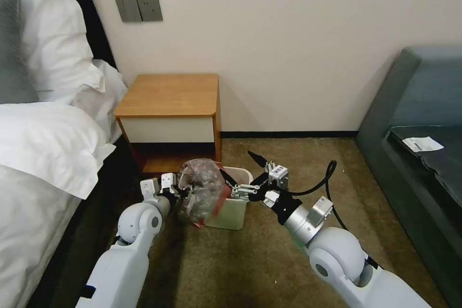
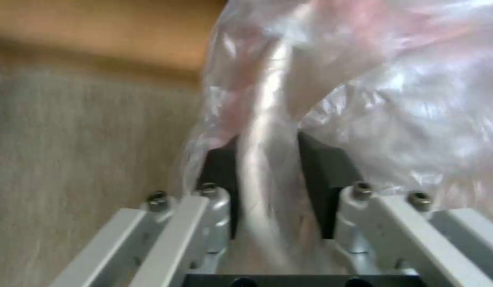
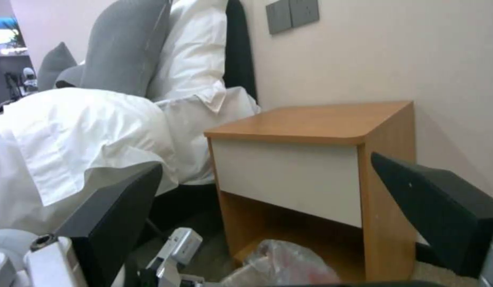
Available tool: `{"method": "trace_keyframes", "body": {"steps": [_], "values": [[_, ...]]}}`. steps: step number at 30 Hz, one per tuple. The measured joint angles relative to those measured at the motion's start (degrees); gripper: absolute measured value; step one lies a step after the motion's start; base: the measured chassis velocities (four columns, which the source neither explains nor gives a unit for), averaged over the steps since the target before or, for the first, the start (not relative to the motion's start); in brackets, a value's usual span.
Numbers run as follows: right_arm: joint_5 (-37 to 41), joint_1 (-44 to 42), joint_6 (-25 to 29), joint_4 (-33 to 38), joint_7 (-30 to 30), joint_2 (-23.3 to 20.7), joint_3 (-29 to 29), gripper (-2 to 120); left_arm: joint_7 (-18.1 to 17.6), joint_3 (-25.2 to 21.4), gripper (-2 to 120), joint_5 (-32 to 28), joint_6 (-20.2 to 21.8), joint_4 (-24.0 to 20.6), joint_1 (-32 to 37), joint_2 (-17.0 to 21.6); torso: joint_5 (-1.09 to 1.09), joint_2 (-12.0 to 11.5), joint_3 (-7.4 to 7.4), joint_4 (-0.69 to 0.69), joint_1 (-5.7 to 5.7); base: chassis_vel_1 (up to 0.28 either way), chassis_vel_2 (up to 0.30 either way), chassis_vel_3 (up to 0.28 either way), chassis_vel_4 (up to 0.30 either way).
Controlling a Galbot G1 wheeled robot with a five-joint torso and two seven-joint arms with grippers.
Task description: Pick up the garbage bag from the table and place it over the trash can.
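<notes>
Currently the left gripper [image 1: 182, 191] is still closing on a gathered fold of the garbage bag [image 1: 202, 192], a thin, crinkly, translucent plastic with a red band at its lower edge; in the left wrist view the black pads [image 2: 321, 175] flank a twisted strand of film [image 2: 268, 159], with a gap wider than that strand still separating them. The bag hangs bunched against the 9 o'clock side of the trash can [image 1: 233, 211], a cream-white, smooth plastic bin with rounded corners, and drapes partly over that rim; whether any film lies inside the bin cannot be told from the head view. The bin stands on short-pile brown carpet [image 1: 269, 260] at 6 o'clock from the table [image 1: 168, 96], a boxy nightstand with an orange-brown wood-grain top, white drawer front and open lower shelf, its top bare. The right gripper [image 1: 238, 171] is at 3 o'clock of the bin, above its rim, with its two black, tapered fingers spread wide and holding nothing; one fingertip [image 1: 226, 177] points toward the bag from just beside it, and contact is probably absent. In the right wrist view those fingers [image 3: 437, 207] frame the nightstand [image 3: 310, 127], with the crumpled bag [image 3: 289, 263] low between them. White bedding [image 1: 48, 144] lies at 9 o'clock of the nightstand.
</notes>
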Motion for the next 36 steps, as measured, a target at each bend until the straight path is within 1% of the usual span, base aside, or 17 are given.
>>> {"method": "trace_keyframes", "body": {"steps": [1,2,3,4,8,13,17,19,20,23,24,27,28,31,32,35,36], "values": [[0.0,0.0,0.0,0.0,0.0,0.0,0.0,100,0.0,0.0,27,0.0,0.0,0.0,0.0,0.0,0.00,0.0,0.00,0.00,0.00,0.000,0.000,0.000,0.000],[0.0,0.0,0.0,0.0,0.0,-0.1,0.0,100,-0.1,0.1,21,0.1,0.1,0.1,0.2,-0.1,-0.06,0.0,0.03,0.05,0.00,0.000,0.000,0.000,0.000],[-0.1,-0.1,0.1,0.0,0.0,-0.2,0.0,100,-0.1,0.1,16,0.1,0.2,0.1,0.3,-0.1,-0.05,0.0,0.01,0.00,0.00,0.000,0.000,0.000,0.000],[-0.2,-0.1,0.1,0.0,0.0,-0.2,0.0,100,-0.1,0.1,12,0.2,0.2,0.0,0.4,-0.1,-0.04,0.0,0.02,0.02,0.01,0.000,0.000,0.000,0.000],[-0.2,-0.1,0.1,0.1,0.0,-0.2,-0.1,100,-0.1,0.1,1,0.5,0.2,-0.2,0.8,-0.2,-0.02,0.0,0.02,0.01,0.01,0.000,0.000,0.000,0.000],[-0.3,0.1,0.1,0.1,0.0,-0.2,-0.3,100,-0.5,0.0,1,1.4,0.2,-0.8,1.4,-0.6,-0.03,0.0,0.02,0.01,0.01,0.000,0.000,0.000,0.000],[-0.5,0.1,0.1,0.1,-0.1,-0.1,-0.4,100,-2.2,-0.7,1,3.8,0.2,-2.4,2.4,-1.6,-0.03,0.0,0.02,0.00,0.01,0.000,0.000,0.000,0.000],[-0.7,0.1,0.0,0.0,-0.1,0.2,-0.7,100,-3.2,-1.5,1,6.7,-2.0,-4.1,3.8,-2.6,-0.02,0.0,0.01,0.00,0.01,0.000,0.000,0.000,0.000],[-0.7,0.1,0.0,0.0,-0.1,0.2,-0.7,100,-3.2,-1.5,1,6.7,-2.0,-4.1,3.8,-2.6,-0.02,0.0,0.01,0.00,0.01,0.000,0.000,0.000,0.000],[-1.1,1.1,-0.6,-0.4,2.0,1.1,-2.7,100,-4.5,-2.3,1,10.4,-6.7,-6.3,5.9,-3.9,-0.01,0.0,0.02,0.01,0.01,0.000,0.000,0.000,0.000],[-1.1,1.1,-0.6,-0.4,2.0,1.1,-2.7,100,-4.5,-2.3,1,10.4,-6.7,-6.3,5.9,-3.9,-0.01,0.0,0.02,0.01,0.01,0.000,0.000,0.000,0.000],[-2.2,2.7,-1.5,-1.5,4.2,2.6,-5.8,100,-6.0,-2.6,1,11.7,-12.0,-8.8,7.9,-5.3,-0.02,0.0,0.01,0.01,0.01,0.000,0.000,0.000,0.000],[-2.2,2.7,-1.5,-1.5,4.2,2.6,-5.8,100,-6.0,-2.6,1,11.7,-12.0,-8.8,7.9,-5.3,-0.02,0.0,0.01,0.01,0.01,0.000,0.000,0.000,0.000],[-3.3,5.6,-3.7,-2.6,5.9,3.7,-10.0,100,-7.7,-2.6,1,13.7,-18.8,-10.5,9.6,-6.9,-0.02,0.0,0.01,0.02,0.01,0.000,0.000,0.000,0.000],[-3.3,5.6,-3.7,-2.6,5.9,3.7,-10.0,100,-7.7,-2.6,1,13.7,-18.8,-10.5,9.6,-6.9,-0.02,0.0,0.01,0.02,0.01,0.000,0.000,0.000,0.000],[-4.4,7.9,-5.2,-4.6,6.8,4.3,-13.4,100,-8.6,-2.4,1,14.4,-22.6,-11.5,10.7,-8.2,-0.02,0.0,0.01,0.01,0.01,0.000,0.000,0.000,0.000],[-4.4,7.9,-5.2,-4.6,6.8,4.3,-13.4,100,-8.6,-2.4,1,14.4,-22.6,-11.5,10.7,-8.2,-0.02,0.0,0.01,0.01,0.01,0.000,0.000,0.000,0.000]]}}
